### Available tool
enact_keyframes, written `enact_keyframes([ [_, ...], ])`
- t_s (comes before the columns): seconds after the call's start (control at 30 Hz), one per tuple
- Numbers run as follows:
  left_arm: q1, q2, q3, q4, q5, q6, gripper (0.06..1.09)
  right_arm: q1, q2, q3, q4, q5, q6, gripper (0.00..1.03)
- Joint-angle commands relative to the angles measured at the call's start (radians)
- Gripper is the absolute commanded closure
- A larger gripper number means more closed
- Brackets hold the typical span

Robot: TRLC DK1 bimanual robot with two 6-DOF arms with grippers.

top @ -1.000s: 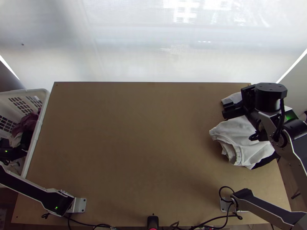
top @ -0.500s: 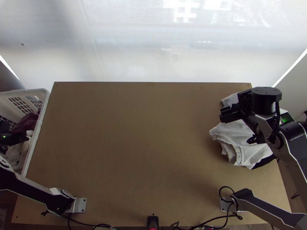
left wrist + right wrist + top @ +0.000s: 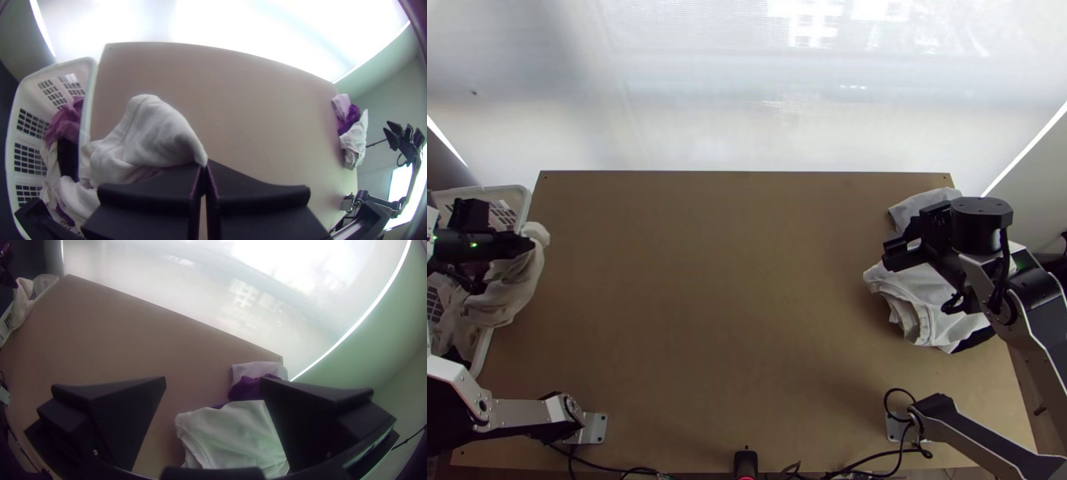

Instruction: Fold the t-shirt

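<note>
Swung to L edge of bench [image 3: 747, 280], my L claw [image 3: 203, 168] pinches white cloth [image 3: 155, 129], prob. to clear basket [image 3: 90, 89]; R claw [image 3: 213, 378] open.

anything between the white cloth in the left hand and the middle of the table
Only the basket's rim, which the white cloth in the left hand partly overhangs; nothing else visible blocks its way.
</note>
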Motion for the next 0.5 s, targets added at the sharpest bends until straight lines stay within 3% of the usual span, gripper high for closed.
enact_keyframes([
  [0.0, -0.413, -0.120, 0.041, 0.004, 0.003, -0.242, 1.05, -0.001, -0.049, -0.062, -0.002, -0.039, 0.006, 0.05],
  [0.2, -0.799, -0.104, -0.005, 0.143, -0.044, -0.417, 1.05, -0.001, -0.119, -0.148, -0.014, -0.065, 0.012, 0.05],
  [0.47, -1.210, 0.070, 0.030, 0.224, -0.103, -0.421, 1.05, 0.002, -0.225, -0.287, -0.026, -0.077, 0.013, 0.05],
])
